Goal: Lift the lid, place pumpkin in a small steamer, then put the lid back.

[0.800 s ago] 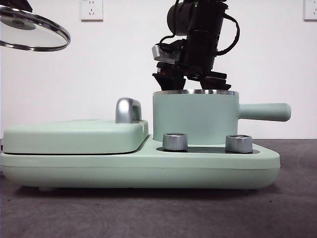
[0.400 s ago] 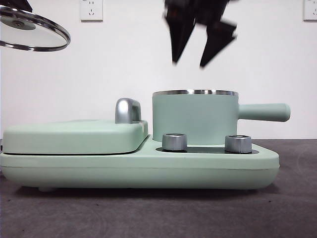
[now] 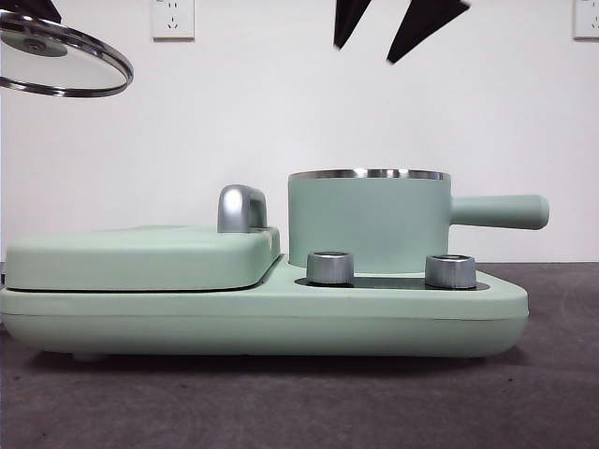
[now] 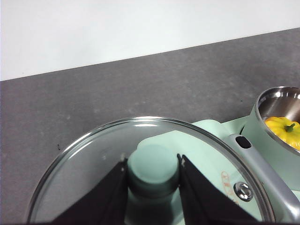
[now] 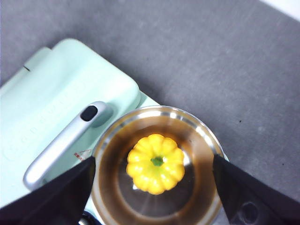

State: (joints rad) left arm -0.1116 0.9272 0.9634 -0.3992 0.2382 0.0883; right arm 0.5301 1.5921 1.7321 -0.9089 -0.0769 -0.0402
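Front view: small mint-green cylindrical steamer pot w/ steel rim (image 3: 368,221) stands on the right half of a mint-green appliance base (image 3: 262,318), its long straight handle pointing right. 2 steel knobs (image 3: 330,267) sit on the base in front of the pot. On the left half lies the wide flat mint-green griddle cover (image 3: 140,254) w/ a chrome handle (image 3: 241,208).

Right gripper (image 3: 398,33): high above the pot, only 2 black jaw tips visible at the top edge, spread apart, holding nothing. Right wrist view looks straight down btwn the jaws into the pot.

Small glossy yellow-orange ribbed pumpkin w/ green stem (image 5: 155,163): inside the steamer, resting on its steel floor, stem up, approx. centred.

Left gripper (image 4: 153,174): jaws clamped on the mint-green knob of the round clear glass lid w/ steel rim (image 3: 58,56). Lid hangs in the air at upper left, well apart from the pot, above the griddle side, slightly tilted.
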